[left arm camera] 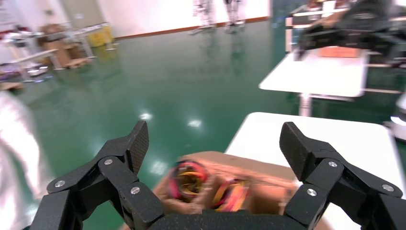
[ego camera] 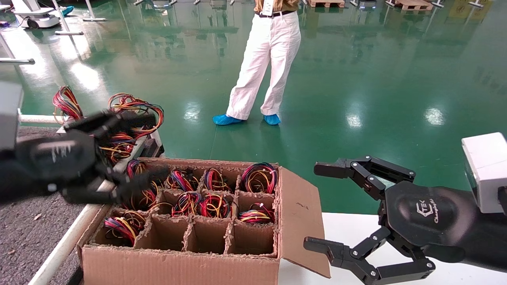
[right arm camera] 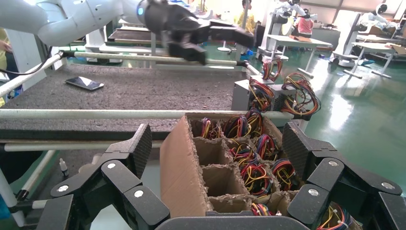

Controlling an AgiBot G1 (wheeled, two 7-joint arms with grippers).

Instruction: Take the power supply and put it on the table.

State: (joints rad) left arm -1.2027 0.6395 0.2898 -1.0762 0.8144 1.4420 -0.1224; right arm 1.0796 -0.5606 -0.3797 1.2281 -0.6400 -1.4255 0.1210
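Several power supplies stand in the cells of a cardboard box (ego camera: 178, 269), and only their looped red, yellow, black and blue wire bundles (ego camera: 214, 206) show. More power supplies (right arm camera: 242, 93) sit on the dark speckled table (ego camera: 23, 233) behind the box, wires up. My left gripper (ego camera: 154, 146) hovers open and empty over the box's far left corner, by the white rail (ego camera: 67, 237). The left wrist view shows the left gripper (left arm camera: 215, 139) above blurred wire bundles (left arm camera: 189, 179). My right gripper (ego camera: 317, 206) hangs open and empty to the right of the box; in its wrist view the right gripper (right arm camera: 218, 139) faces the box's cells and wire bundles.
The box rests on a white tabletop (ego camera: 348, 225) against the table's rail. Its three near middle cells (ego camera: 206, 237) hold nothing. A phone (right arm camera: 84, 83) lies on the speckled table. A person in white trousers (ego camera: 269, 59) stands on the green floor beyond the box.
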